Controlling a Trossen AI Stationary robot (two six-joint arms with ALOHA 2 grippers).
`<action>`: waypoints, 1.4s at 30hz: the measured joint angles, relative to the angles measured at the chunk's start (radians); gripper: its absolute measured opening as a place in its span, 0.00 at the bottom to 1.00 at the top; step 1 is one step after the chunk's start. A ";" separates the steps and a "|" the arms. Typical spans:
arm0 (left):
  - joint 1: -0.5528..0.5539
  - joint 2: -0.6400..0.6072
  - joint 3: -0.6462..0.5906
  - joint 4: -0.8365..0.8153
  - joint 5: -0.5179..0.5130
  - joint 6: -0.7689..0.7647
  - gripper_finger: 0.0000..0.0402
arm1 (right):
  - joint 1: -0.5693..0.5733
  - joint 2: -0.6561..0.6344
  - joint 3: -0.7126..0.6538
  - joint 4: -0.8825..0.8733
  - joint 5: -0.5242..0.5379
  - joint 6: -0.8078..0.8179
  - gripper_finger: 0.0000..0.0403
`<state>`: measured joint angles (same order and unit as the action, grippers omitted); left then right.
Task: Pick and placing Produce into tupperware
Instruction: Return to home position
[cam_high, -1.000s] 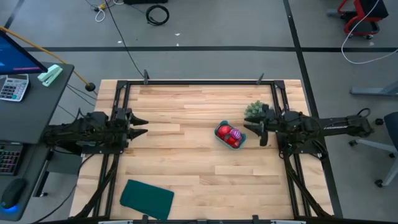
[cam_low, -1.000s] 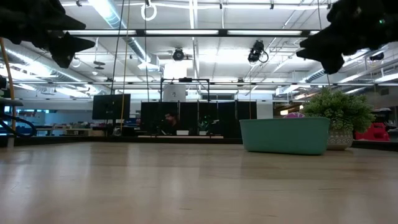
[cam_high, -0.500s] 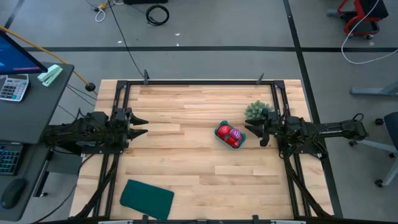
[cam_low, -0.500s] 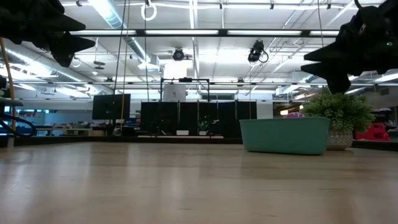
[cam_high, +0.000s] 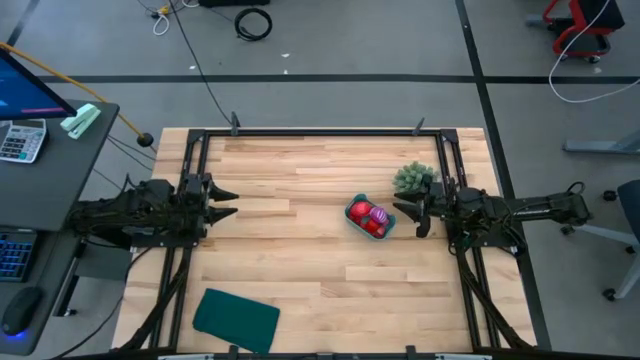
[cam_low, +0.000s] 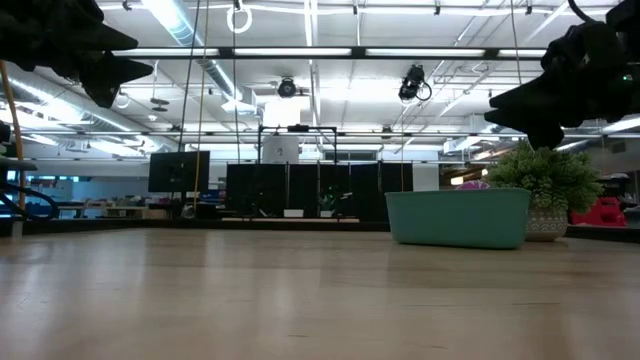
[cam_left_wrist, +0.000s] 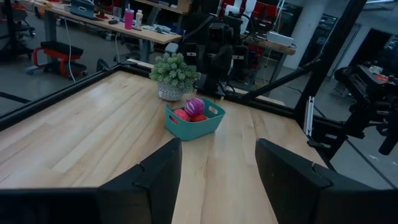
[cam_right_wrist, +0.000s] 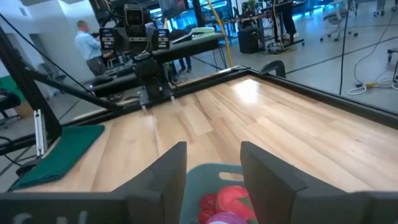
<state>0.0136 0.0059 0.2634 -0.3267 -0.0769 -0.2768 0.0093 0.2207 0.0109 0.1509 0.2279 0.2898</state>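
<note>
Produce (cam_high: 369, 218) sits in the tupperware (cam_high: 349, 211) right of frame centre on the tabletop (cam_high: 300, 255); right claw (cam_high: 409, 214), part open and empty, hovers just beside it, left claw (cam_high: 232, 203) part open at frame left; risk: a low swing on retreat could clip tupperware or plant (cam_high: 412, 178), spilling contents.

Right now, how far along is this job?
Done: the produce sits in the tupperware; no loose piece shows on the table. In hand: nothing; the right gripper hangs open beside it, the left gripper open at the table's left edge. Left: seemingly only parking the arms.
</note>
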 joint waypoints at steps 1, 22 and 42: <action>0.000 0.000 0.000 0.000 0.000 0.000 0.52 | 0.000 0.000 0.000 0.000 0.000 0.002 0.40; 0.000 0.000 0.000 0.000 0.000 0.000 0.51 | 0.000 0.000 0.000 -0.001 0.000 0.003 0.40; 0.000 0.000 0.000 0.000 0.000 0.000 0.51 | 0.000 0.000 0.000 -0.002 0.000 0.003 0.40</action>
<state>0.0139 0.0059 0.2638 -0.3267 -0.0769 -0.2771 0.0093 0.2207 0.0105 0.1494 0.2276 0.2932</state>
